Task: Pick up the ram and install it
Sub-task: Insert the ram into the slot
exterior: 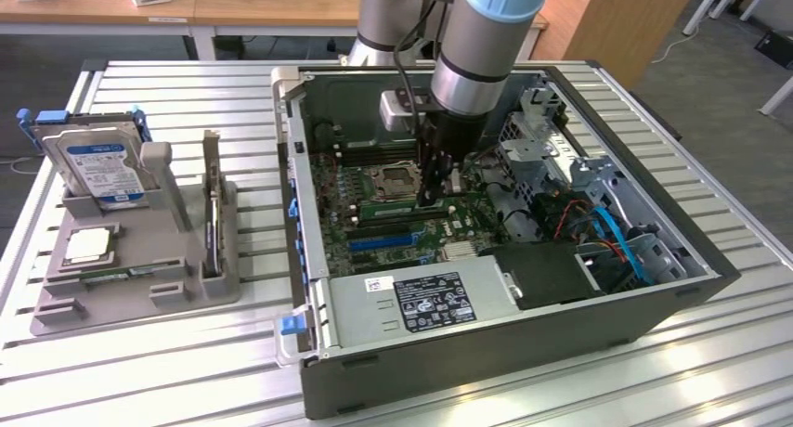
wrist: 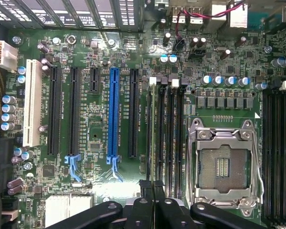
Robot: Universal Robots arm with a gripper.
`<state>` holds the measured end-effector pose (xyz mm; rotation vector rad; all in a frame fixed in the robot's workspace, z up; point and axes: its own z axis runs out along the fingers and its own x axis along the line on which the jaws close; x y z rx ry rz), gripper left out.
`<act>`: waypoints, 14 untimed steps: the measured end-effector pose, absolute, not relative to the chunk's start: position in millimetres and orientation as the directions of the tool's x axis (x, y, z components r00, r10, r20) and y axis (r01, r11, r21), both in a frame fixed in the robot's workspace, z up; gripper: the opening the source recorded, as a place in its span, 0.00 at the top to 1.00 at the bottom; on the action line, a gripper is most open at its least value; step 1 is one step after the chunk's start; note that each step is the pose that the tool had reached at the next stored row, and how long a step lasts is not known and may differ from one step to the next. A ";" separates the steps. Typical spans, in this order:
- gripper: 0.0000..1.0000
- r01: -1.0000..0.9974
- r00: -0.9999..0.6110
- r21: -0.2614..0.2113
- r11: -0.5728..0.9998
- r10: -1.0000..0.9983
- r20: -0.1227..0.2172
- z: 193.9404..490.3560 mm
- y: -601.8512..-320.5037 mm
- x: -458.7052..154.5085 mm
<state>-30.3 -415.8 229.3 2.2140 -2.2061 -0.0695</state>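
Note:
The ram (exterior: 394,208) stands on edge in a memory slot of the motherboard, just in front of the empty CPU socket (exterior: 394,178). In the wrist view the ram (wrist: 152,133) is a thin green line along the slot beside the socket (wrist: 224,164). My gripper (exterior: 434,197) reaches straight down into the open computer case and sits at one end of the stick. Its black fingers (wrist: 145,191) are pressed together in the wrist view, and the gripper (wrist: 151,187) is shut right over the ram's top edge. Whether the tips pinch the stick or rest on it is unclear.
A grey holder (exterior: 174,288) at the exterior view's left carries a blue-labelled hard drive (exterior: 99,167), a square CPU chip (exterior: 89,246), a small green board (exterior: 111,277) and an upright card (exterior: 214,213). Case walls, the power supply (exterior: 422,302) and cables (exterior: 614,237) surround the board.

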 end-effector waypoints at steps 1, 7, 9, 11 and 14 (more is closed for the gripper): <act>0.88 -0.999 0.003 0.042 -0.004 -1.000 -0.021 229.0 -415.8 -30.3; 0.88 -0.999 0.003 0.042 -0.004 -1.000 -0.020 229.0 -415.8 -30.4; 0.88 -0.999 0.003 0.042 -0.004 -1.000 -0.020 229.0 -415.8 -30.4; 0.88 -0.999 0.003 0.042 -0.004 -1.000 -0.020 228.9 -415.8 -30.4; 0.88 -0.999 0.003 0.042 -0.004 -1.000 -0.021 228.0 -415.8 -30.4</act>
